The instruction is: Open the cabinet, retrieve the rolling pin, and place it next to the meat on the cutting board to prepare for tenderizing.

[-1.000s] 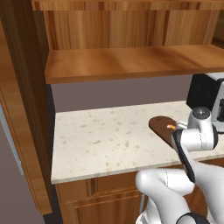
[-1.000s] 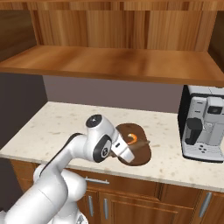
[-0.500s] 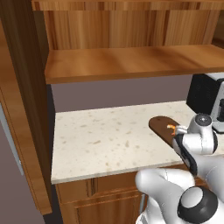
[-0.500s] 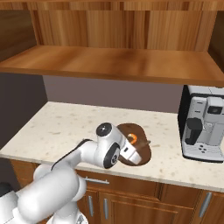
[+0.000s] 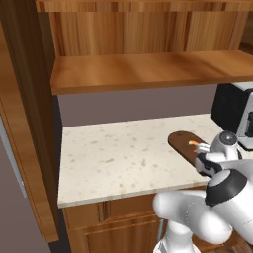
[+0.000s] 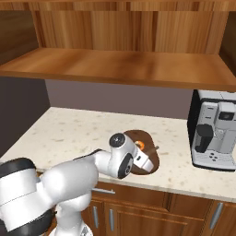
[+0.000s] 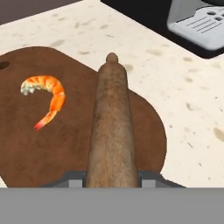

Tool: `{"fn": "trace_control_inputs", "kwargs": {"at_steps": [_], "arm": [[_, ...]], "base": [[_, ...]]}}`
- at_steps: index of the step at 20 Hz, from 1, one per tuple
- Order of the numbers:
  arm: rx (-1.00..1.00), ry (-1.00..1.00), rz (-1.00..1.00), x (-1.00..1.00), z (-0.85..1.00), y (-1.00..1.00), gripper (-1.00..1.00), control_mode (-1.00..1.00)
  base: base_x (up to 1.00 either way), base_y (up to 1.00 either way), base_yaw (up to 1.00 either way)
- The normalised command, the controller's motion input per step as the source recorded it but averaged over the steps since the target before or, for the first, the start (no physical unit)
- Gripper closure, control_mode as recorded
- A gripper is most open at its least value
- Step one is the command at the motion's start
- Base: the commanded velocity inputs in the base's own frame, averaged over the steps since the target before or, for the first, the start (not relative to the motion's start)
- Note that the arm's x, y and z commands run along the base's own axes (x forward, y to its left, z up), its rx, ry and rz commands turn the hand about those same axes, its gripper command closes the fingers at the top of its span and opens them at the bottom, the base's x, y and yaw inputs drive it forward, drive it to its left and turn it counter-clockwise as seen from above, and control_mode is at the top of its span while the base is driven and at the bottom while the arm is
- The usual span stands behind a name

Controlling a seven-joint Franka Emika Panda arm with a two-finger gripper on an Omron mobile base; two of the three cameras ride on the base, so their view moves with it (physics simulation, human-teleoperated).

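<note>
My gripper (image 7: 111, 180) is shut on the rolling pin (image 7: 111, 131), a tan wooden cylinder that points away from the hand. It hangs low over the right part of the dark oval cutting board (image 7: 65, 148), beside the meat (image 7: 46, 98), an orange curved shrimp on the left. Whether the pin touches the board I cannot tell. In the base views my gripper (image 5: 206, 163) (image 6: 148, 162) is bent down over the cutting board (image 5: 179, 141) (image 6: 131, 135), next to the meat (image 5: 193, 143) (image 6: 142, 145). The cabinet (image 5: 148, 69) (image 6: 115, 64) above stands open, its shelf bare.
A black and silver coffee machine (image 6: 214, 129) (image 5: 237, 111) (image 7: 197, 22) stands on the counter right of the board. The open cabinet door (image 5: 22, 123) hangs at the far left. Speckled countertop (image 5: 113, 153) stretches left of the board.
The arm has folded lower and the hand has shifted a little further over the board, with the rolling pin still in its grip.
</note>
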Motion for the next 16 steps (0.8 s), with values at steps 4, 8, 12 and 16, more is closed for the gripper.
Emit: {"fn": "trace_control_inputs", "kwargs": {"at_steps": [4,8,12,16], "arm": [[0.02,0.03,0.05,0.3,-0.14,-0.03,1.0,-1.0],[0.04,0.03,0.05,0.27,-0.12,-0.01,1.0,-1.0],[0.05,0.01,0.06,0.14,-0.13,-0.02,1.0,-1.0],[0.04,0.01,0.06,0.14,-0.19,-0.08,-1.0,-1.0]], "base": [[0.0,0.0,0.0],[0.0,0.0,0.0],[0.0,0.0,0.0],[0.0,0.0,0.0]]}}
